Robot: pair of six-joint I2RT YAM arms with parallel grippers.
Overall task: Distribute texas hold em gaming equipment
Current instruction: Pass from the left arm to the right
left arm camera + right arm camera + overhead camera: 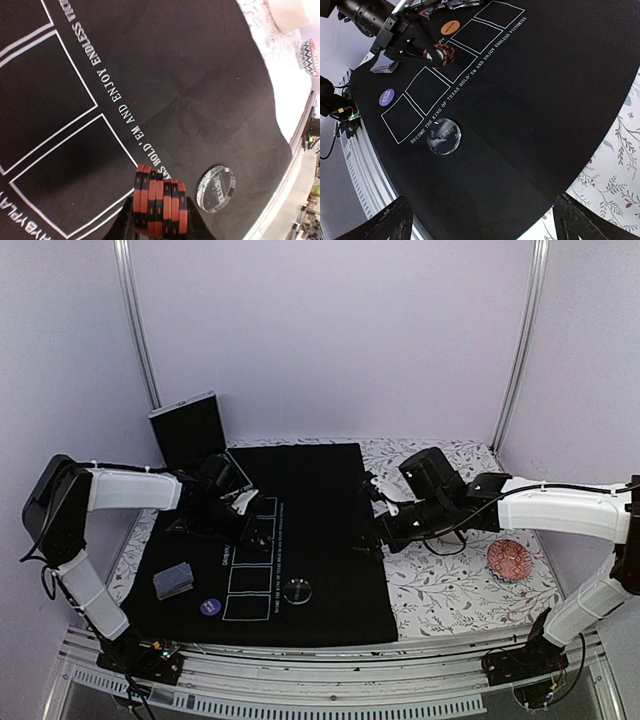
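Note:
My left gripper (252, 530) is shut on a stack of several red-and-black striped poker chips (159, 205), held edge-on just above the black mat (320, 490) near the printed card boxes. The chips also show in the right wrist view (442, 54). A clear disc (216, 189) lies on the mat close to them, near the mat's front edge (297, 590). A purple-blue disc (210, 606) and a deck of grey-blue backed cards (172, 580) lie at the front left. An orange disc (450, 27) lies beyond the left gripper. My right gripper (373, 536) is wide open and empty over the mat's right edge.
A black box (188, 430) stands open at the back left corner of the mat. A small reddish patterned dish (508, 560) sits on the floral tablecloth at the right. A cream cup (292, 12) shows at the left wrist view's top right. The table's metal front rail (330, 680) runs along the near edge.

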